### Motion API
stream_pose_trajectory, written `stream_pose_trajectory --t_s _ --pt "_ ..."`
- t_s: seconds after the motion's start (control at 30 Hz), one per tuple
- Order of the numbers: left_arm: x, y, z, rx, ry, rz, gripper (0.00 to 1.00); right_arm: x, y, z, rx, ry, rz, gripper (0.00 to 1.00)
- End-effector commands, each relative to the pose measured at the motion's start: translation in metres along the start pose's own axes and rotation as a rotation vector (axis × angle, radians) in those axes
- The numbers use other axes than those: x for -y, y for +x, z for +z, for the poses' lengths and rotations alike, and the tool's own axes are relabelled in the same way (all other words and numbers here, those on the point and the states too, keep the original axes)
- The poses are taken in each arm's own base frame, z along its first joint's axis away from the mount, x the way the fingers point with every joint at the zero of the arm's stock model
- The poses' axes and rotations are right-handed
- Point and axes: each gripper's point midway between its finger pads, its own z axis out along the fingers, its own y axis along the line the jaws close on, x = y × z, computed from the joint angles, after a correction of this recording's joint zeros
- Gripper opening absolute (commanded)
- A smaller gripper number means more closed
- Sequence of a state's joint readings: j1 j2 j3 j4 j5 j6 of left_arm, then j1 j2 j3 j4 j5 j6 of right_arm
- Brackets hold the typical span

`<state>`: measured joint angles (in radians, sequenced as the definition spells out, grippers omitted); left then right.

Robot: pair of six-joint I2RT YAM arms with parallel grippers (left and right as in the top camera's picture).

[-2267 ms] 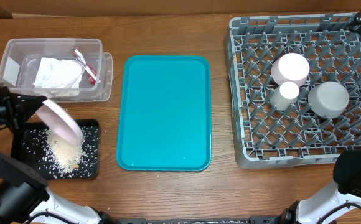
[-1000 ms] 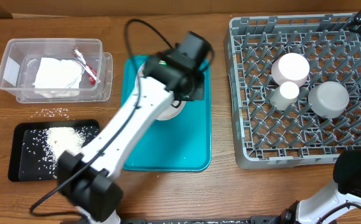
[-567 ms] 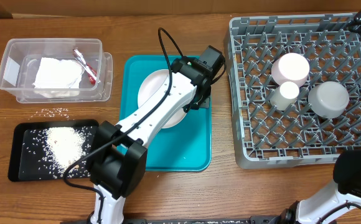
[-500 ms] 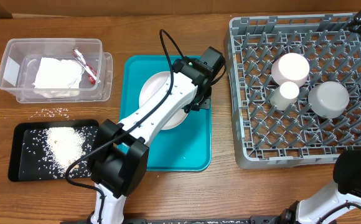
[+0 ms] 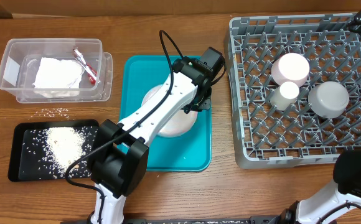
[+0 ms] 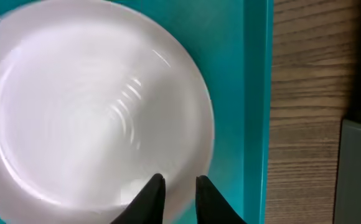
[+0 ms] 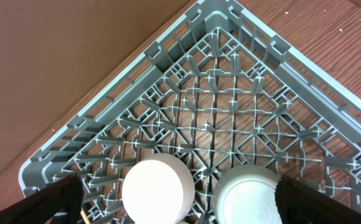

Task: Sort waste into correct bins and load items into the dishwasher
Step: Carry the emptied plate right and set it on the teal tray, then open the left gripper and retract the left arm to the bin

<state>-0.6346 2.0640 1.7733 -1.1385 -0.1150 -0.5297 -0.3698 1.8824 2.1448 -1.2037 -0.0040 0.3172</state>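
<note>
Straddling the pale plate's [image 6: 93, 106] rim, the left gripper [image 6: 175, 194] hovers over the teal tray [image 6: 255, 93] at frame centre, fingers [image 6: 148, 198] narrowly parted — pinching or freed, I cannot tell — dish rack [image 5: 238, 93] rightward, under the wide-open right gripper [image 7: 180, 202].

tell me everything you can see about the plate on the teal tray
The plate is large, round, glossy pale pinkish-white, with a shallow rim and nothing on it. It lies face up on the teal tray, near its middle, partly hidden overhead by the left arm. The left gripper has fingertips slightly apart at its rim; whether they pinch it is unclear.
</note>
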Motion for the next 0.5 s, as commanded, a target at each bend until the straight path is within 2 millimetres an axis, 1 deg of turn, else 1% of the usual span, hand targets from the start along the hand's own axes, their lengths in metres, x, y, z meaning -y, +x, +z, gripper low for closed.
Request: stream_pose_trajectory --t_s 0.0,0.13,0.27,0.47 --pt "-0.012 -0.007 -0.004 0.022 -0.052 -0.026 0.18 -0.001 -0.002 -0.003 0.009 -0.009 0.006 1.0" --pt "-0.023 -0.019 -0.019 0.035 -0.048 -0.059 0.14 -0.001 -0.002 -0.003 0.009 -0.009 0.006 1.0" --pt "-0.041 -0.036 -0.04 0.059 -0.043 -0.112 0.11 -0.001 -0.002 -0.003 0.009 -0.009 0.006 1.0" --pt "-0.079 -0.063 -0.078 0.113 -0.036 -0.211 0.09 -0.001 -0.002 -0.003 0.009 -0.009 0.006 1.0"
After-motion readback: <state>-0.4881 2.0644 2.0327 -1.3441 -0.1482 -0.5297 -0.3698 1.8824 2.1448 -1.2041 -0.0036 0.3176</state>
